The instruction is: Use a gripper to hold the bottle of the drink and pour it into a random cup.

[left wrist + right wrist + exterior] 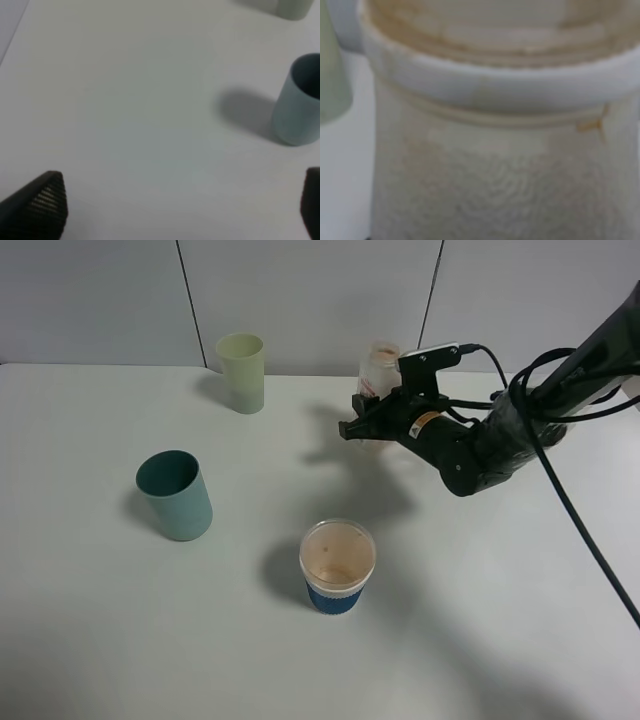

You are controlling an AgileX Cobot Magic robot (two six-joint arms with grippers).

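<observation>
Translucent ribbed-neck bottle (380, 365) at the black right gripper (362, 426), grip unclear; ridged left gripper (180, 207) wide.

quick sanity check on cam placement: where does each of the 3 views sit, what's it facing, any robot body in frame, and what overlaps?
Exterior high: above the table, looking down; right arm and right gripper at the bottle.
Left wrist: faces the tabletop; left gripper fingertips show, spread.
Right wrist: pressed close to the bottle, blurred; no robot body shows.
Shared: teal cup in exterior and left wrist; bottle in exterior and right wrist.
</observation>
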